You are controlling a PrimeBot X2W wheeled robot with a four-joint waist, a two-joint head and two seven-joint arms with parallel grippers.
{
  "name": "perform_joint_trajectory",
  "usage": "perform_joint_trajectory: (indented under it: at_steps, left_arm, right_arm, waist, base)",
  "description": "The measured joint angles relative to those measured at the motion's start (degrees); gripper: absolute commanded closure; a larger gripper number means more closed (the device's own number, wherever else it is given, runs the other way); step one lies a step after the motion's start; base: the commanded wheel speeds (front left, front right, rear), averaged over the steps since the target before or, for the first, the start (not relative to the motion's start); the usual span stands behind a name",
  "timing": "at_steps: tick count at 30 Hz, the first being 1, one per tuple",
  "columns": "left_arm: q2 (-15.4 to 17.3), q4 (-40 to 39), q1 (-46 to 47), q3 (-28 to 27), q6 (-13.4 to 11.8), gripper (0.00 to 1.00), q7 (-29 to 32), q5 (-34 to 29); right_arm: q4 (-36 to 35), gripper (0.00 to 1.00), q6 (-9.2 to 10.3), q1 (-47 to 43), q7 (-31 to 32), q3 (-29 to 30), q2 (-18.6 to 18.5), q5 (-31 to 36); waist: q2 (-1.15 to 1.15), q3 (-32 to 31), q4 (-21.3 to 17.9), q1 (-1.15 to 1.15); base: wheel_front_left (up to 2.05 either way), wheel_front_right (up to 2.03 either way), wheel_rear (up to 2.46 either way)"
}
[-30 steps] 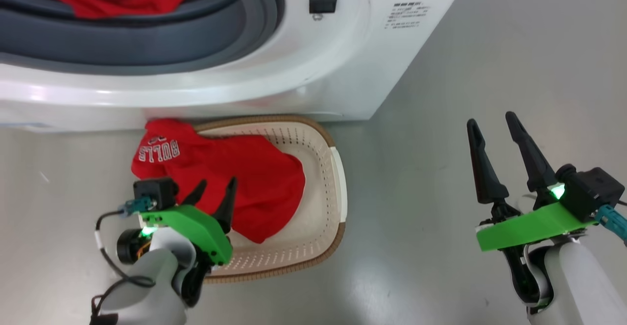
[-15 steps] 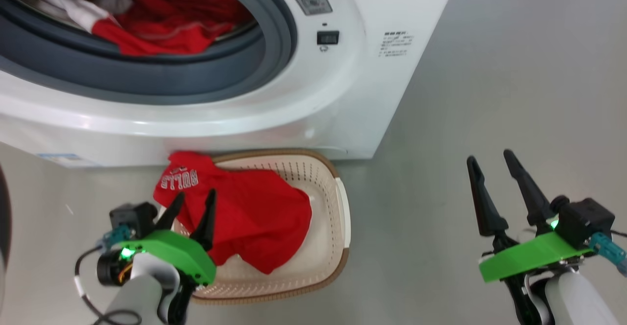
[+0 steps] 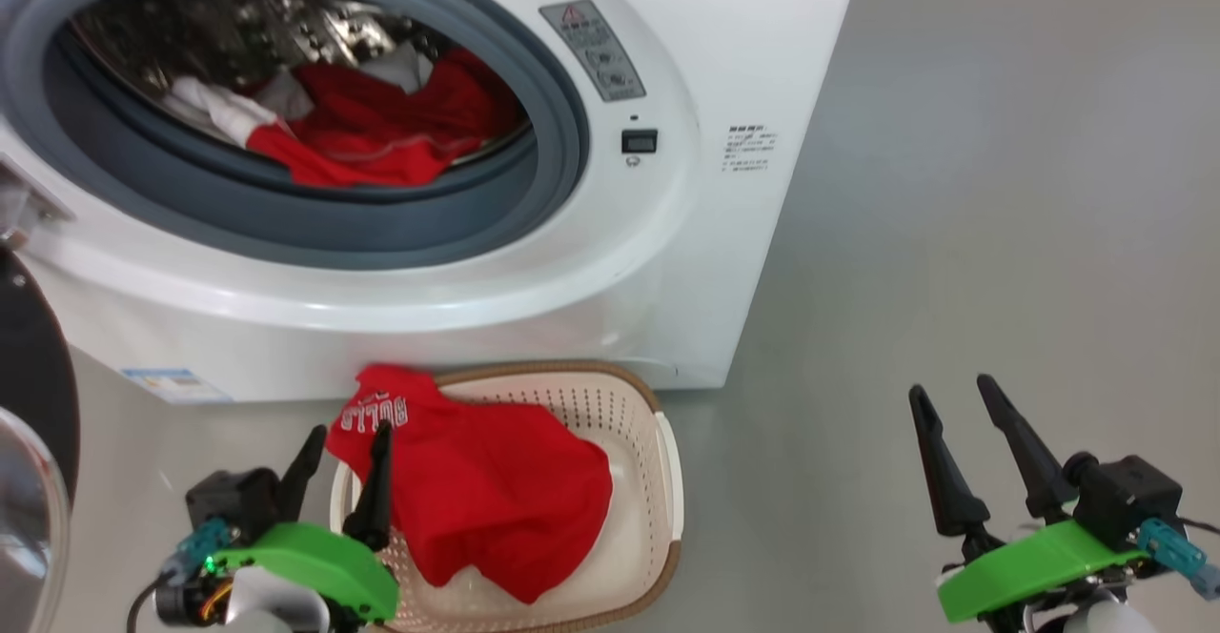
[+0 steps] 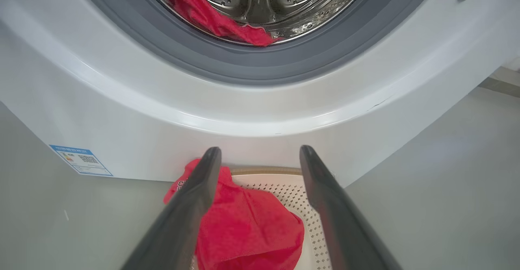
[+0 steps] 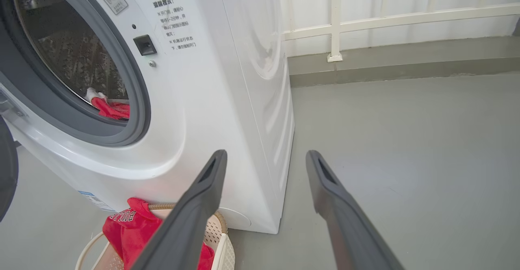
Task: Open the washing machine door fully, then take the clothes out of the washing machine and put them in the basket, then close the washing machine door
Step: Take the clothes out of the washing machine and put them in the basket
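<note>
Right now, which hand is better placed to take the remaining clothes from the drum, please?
Probably the left hand: open, over the basket, directly below the drum's red clothes. The right hand, also open, sits beyond the washing machine's side.

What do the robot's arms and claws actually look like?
The left gripper and right gripper each have two long, tapering black fingers on a bright green plate, with a black box and teal plug beside it. The forearm is pale.

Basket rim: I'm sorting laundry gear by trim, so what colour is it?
Brown, with a woven look; the rim shows best in the head view.
</note>
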State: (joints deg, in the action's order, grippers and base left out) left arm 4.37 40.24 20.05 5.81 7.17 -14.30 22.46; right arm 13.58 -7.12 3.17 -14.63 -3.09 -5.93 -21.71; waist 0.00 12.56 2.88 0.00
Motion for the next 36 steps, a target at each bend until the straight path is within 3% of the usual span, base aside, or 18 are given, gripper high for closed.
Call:
perform_joint_trajectory:
  at_steps: [17,36]
  left_arm:
    - [-1.23,-15.68,-12.82,-4.89,0.0,0.0,0.0,-6.47]
    - [-1.65,-28.02,-27.16,-9.25,0.0,0.0,0.0,-10.45]
  right_arm:
    - [-0.41,0.0,0.0,-6.8,0.0,1.0,-0.2,-1.49]
    - [-1.22,0.0,0.0,-12.6,0.0,1.75,-0.22,-1.92]
  waist:
    - [0.0,-7.15,0.43,0.0]
    - [0.0,-11.98,0.44,0.0]
  base:
    - [0.0,0.0,0.0]
    - [0.0,0.0,0.0]
